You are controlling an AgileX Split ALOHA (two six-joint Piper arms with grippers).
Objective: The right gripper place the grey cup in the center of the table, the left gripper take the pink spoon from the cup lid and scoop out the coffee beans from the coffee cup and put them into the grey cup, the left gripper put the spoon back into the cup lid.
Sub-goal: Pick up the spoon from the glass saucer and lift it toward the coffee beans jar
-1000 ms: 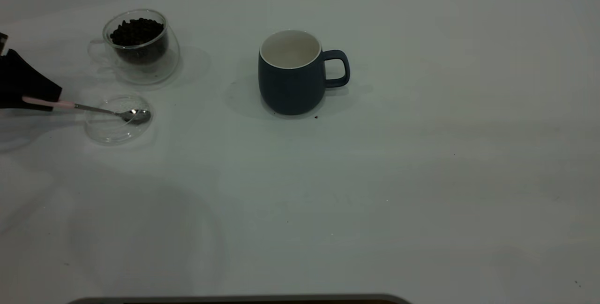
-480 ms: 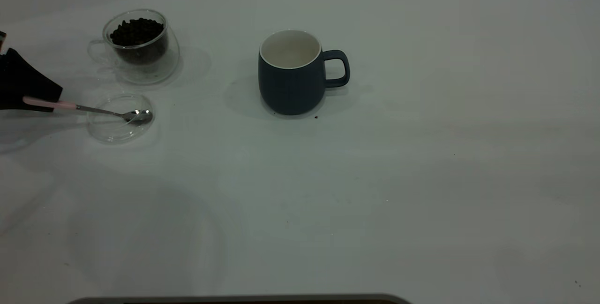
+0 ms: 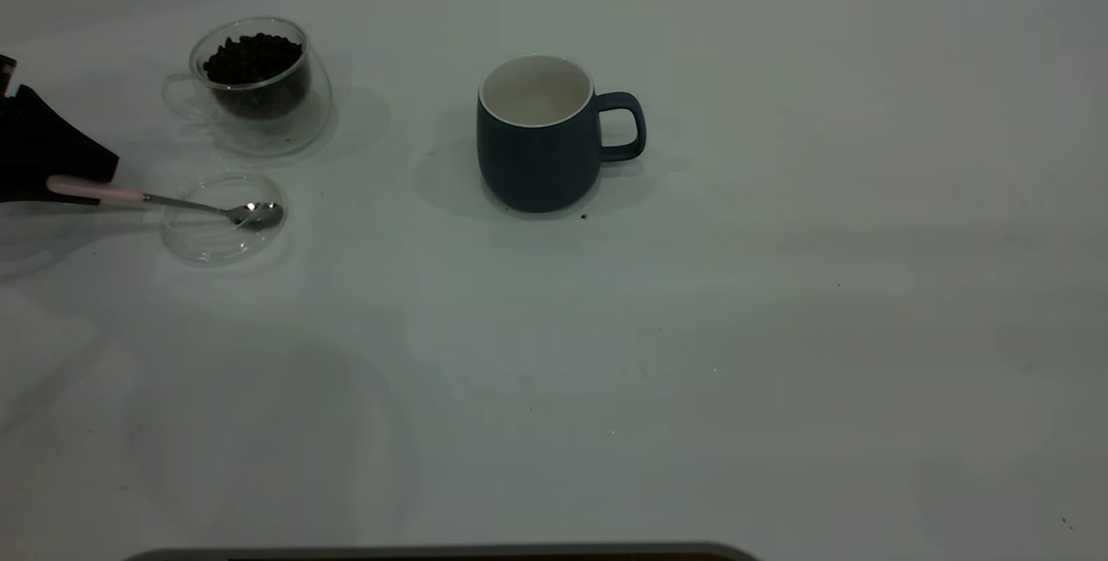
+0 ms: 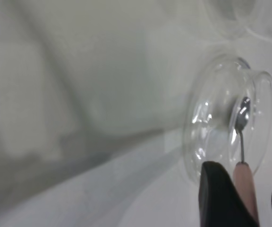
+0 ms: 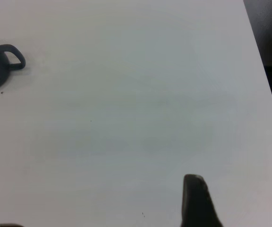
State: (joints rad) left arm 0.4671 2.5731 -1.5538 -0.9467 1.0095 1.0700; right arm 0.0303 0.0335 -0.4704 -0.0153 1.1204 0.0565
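Grey cup (image 3: 538,138): standing upright and empty on the desk (image 3: 779,301), about mid-desk, handle turned away from the coffee cup; first step judged done.
Coffee cup (image 3: 255,85): well to the side of the grey cup, towards the left arm, holding coffee beans (image 3: 253,59) heaped near its brim.
Lid (image 3: 222,219): just beside the coffee cup, on its near side, flat on the desk.
Spoon (image 3: 164,200): bowl resting inside the lid, thin stem crossing the lid's rim, pink handle reaching out away from the grey cup.
Left gripper (image 3: 82,184): at the pink handle's end; fingers (image 4: 218,196) set either side of the handle and still open around it, with a gap to the right finger.
Right gripper (image 5: 199,203): pulled well back from the grey cup over bare desk; fingers' state impossible to tell.
Step in hand: lifting the spoon from the lid.
Doing it well: firm squeeze on the handle first, then a straight, level lift so the bowl clears the lid's rim without dragging the light glass disc; only then across to the coffee cup.
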